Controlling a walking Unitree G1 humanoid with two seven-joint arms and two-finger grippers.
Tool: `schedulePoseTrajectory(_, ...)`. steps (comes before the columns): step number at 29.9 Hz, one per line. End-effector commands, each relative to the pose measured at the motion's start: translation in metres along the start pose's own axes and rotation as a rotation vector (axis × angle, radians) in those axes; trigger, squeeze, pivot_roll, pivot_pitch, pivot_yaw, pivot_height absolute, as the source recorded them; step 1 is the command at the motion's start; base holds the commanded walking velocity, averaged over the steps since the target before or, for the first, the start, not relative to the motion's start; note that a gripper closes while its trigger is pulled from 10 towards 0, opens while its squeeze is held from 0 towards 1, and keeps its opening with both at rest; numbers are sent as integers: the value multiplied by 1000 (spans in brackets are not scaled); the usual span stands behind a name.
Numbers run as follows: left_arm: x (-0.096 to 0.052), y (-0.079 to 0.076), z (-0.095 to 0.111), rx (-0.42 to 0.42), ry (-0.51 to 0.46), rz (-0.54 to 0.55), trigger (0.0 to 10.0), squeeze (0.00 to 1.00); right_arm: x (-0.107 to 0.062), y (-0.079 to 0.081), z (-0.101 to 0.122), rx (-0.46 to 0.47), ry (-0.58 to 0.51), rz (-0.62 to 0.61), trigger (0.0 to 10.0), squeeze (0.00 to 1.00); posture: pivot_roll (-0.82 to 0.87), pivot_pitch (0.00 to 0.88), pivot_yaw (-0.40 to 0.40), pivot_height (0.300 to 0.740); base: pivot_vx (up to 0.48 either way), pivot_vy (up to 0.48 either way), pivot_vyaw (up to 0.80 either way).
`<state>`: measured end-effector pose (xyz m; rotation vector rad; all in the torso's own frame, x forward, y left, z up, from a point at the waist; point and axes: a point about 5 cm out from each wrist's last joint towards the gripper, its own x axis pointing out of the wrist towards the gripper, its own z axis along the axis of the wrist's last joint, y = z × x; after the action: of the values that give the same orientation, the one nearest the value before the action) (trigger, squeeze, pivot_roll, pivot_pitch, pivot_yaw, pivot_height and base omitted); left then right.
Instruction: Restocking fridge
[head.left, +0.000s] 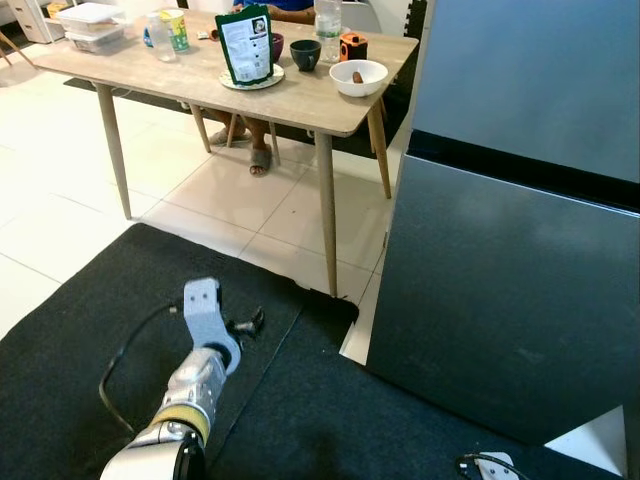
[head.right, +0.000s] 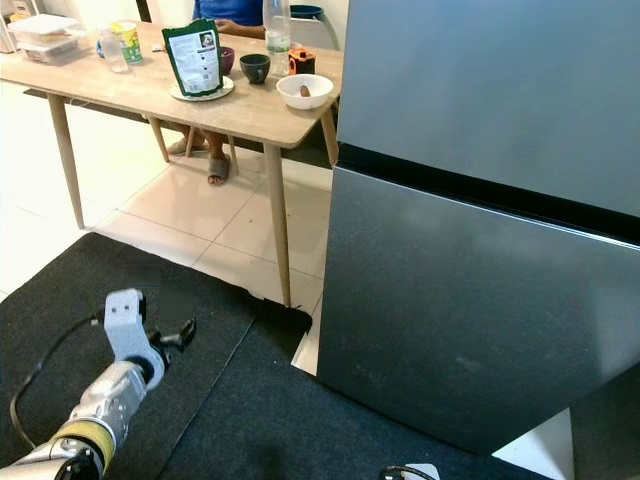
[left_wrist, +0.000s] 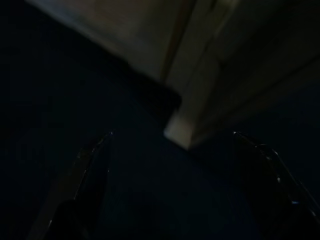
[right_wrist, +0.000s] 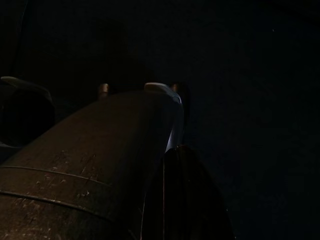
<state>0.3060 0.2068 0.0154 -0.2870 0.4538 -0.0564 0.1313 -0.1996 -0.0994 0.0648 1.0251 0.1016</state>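
Closed fridge (head.left: 520, 200) at right, desk (head.left: 300, 95) far left. Left claw (left_wrist: 170, 150), fingers spread and empty, over black mat (head.left: 60, 350). Right claw's state cannot be told.

tall grey metal-faced fridge (head.left: 520, 230) | we see both doors shut, dark seam between them | upright, its base on the black mat's (head.left: 60, 370) right edge
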Motion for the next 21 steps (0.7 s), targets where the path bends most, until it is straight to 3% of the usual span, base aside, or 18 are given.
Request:
schedulePoseTrajectory(1, -9, 5, -30, 9, 107, 25, 10000, 0, -2, 4, -14, 11, 52, 12, 10000, 0, -92, 137, 21, 740, 0, 0, 0)
schedulePoseTrajectory(3, -24, 18, -59, 5, 198, 71, 10000, 0, -1, 2, -9, 11, 39, 6, 10000, 0, -93, 136, 29, 740, 0, 0, 0)
schedulePoseTrajectory(4, -24, 18, -59, 5, 198, 71, 10000, 0, -1, 2, -9, 11, 39, 6, 10000, 0, -93, 136, 29, 740, 0, 0, 0)
schedulePoseTrajectory(5, -36, 28, -77, -10, 263, 119, 10000, 0, -1, 1, -7, 16, 33, -5, 10000, 0, -93, 136, 29, 740, 0, 0, 0)
schedulePoseTrajectory(15, -76, 57, -121, 34, 423, 260, 10000, 0, 2, 8, -7, -15, 32, -14, 10000, 0, -82, 133, 27, 740, 0, 0, 0)
schedulePoseTrajectory(19, -101, 64, -147, 99, 531, 276, 10000, 0, 4, 6, 13, 209, -91, -44, 10000, 0, -89, 125, 25, 740, 0, 0, 0)
schedulePoseTrajectory(21, -105, 65, -151, 114, 546, 282, 10000, 0, 5, 4, 17, 248, -117, -55, 10000, 0, -89, 125, 25, 740, 0, 0, 0)
